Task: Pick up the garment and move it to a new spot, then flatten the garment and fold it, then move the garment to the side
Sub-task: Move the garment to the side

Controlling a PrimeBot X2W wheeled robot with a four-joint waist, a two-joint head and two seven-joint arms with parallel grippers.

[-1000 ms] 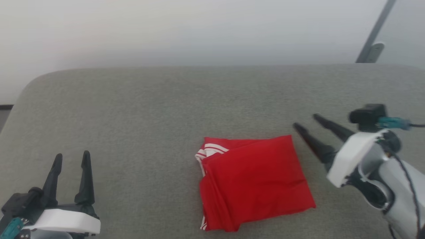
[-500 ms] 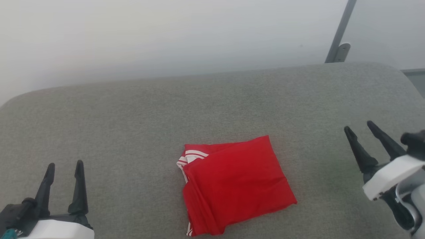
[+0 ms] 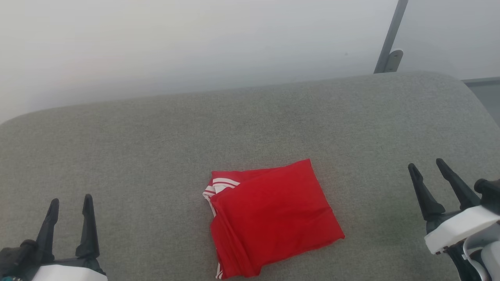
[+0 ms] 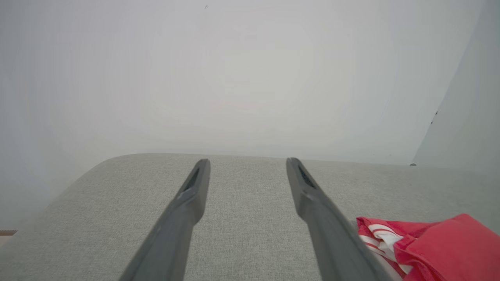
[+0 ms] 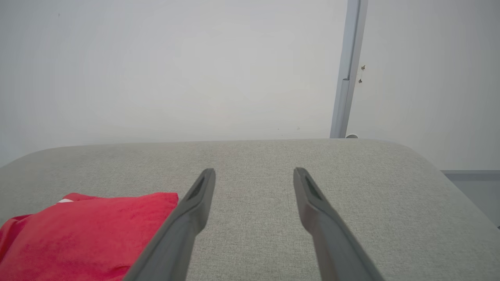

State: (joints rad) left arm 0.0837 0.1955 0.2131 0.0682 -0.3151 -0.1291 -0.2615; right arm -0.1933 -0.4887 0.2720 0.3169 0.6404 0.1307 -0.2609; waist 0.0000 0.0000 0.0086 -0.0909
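The red garment lies folded into a compact rectangle on the grey padded surface, with striped white trim peeking out at its upper left corner. My left gripper hovers open at the lower left, well away from the cloth. At the lower right my right gripper is open too, apart from the garment's right edge. The left wrist view has the garment to the right of the open left gripper. In the right wrist view the garment lies left of the open right gripper.
A pale wall rises behind the padded surface. A grey metal post with a bracket stands at the back right, also seen as the post in the right wrist view. The surface's rounded right edge drops off to a lower floor.
My right gripper has drawn back from the garment's right edge toward the lower right. The head camera has shifted, so the garment sits further left in the picture. The garment lies unmoved.
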